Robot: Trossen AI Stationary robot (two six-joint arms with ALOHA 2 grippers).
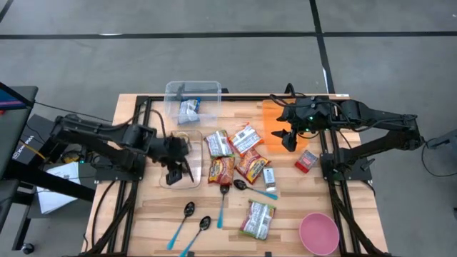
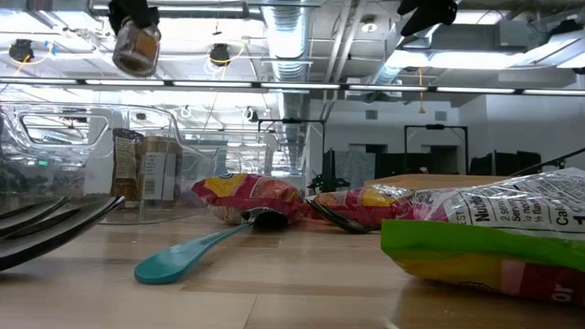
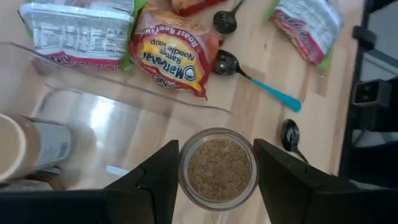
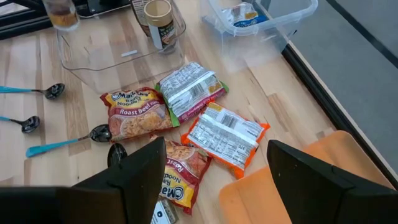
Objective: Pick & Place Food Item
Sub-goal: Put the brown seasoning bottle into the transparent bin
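Nearest the low camera: green noodle packet [image 2: 494, 242], teal spoon [image 2: 187, 256]. Farther back, left gripper [image 3: 214, 177] clamps a glass spice jar [image 3: 219, 169], raised above the clear tray [image 3: 81, 81]. Right gripper [image 4: 214, 171] hangs open, holding nothing, over the orange board [image 4: 292, 186].

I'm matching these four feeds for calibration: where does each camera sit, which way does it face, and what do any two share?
High view: overhead, looking down at a slant; both arms show, left gripper over a clear bin, right gripper.
Low view: table height, looking level across; a spice jar hangs up top.
Left wrist view: faces down past its own fingers, shut on the jar.
Right wrist view: looks across the table past its open fingers.
Both wrist views share the Maruchan roast beef ramen packet.
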